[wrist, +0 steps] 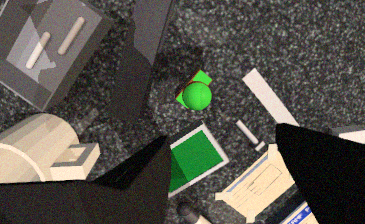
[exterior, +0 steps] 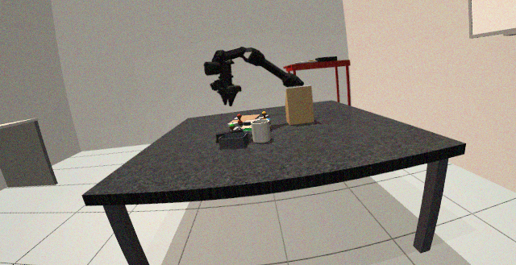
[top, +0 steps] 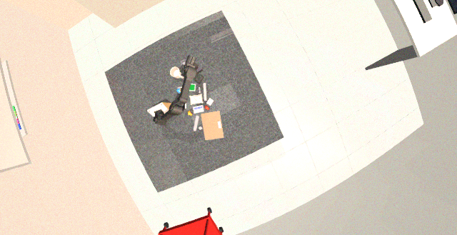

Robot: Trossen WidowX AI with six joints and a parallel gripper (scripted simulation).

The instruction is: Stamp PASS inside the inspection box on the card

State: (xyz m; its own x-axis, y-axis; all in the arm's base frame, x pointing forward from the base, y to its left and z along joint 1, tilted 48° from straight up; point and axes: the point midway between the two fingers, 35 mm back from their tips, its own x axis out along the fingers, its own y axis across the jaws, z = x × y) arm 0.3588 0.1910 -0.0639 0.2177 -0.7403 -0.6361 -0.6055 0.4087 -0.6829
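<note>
Dark speckled bench (top: 250,121) (exterior: 343,152) (wrist: 333,50) carries your stamping set. Your gripper (top: 199,76) (exterior: 228,105) (wrist: 222,138) hangs above it, fingers parted and nothing between them. The stamp (exterior: 231,126) (wrist: 197,96), marked by its round green knob, stands on the bench, left of the mug (top: 175,72) (exterior: 261,132) (wrist: 58,135) in the exterior view and just beside the pad (top: 192,87) (wrist: 203,155), apart from it. The card (top: 196,99) (wrist: 253,187) lies on the pad's far side from the stamp; you can make out a small outlined box, but no legible PASS print, and the views are too coarse to rule one out. You cannot confirm inking either. If both are done, only withdrawal remains, the stamp being on the bench; otherwise you must still grasp, ink, print and return it.
</note>
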